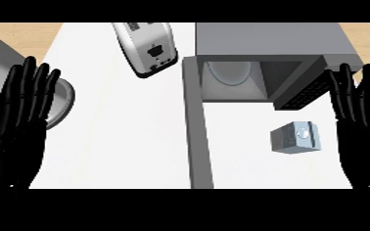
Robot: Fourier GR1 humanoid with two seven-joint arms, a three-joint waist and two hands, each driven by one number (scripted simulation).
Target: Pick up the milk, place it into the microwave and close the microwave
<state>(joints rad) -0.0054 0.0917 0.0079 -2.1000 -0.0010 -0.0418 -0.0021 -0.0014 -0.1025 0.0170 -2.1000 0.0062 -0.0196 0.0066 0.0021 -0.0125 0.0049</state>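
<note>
The left hand (25,107) rests open at the left edge, fingers up. A toaster (147,47) lies beyond, then the microwave (271,54), its door (196,127) swung wide. The milk (295,137) (a small carton, probably light and stiff) stands on the worktop (123,137) before it; best taken by its flat sides. The right hand (352,110) rests open alongside

Grey milk (295,137) carton, grey microwave (271,41), silver-and-black toaster (147,46), white counter (123,137), black hands.
</note>
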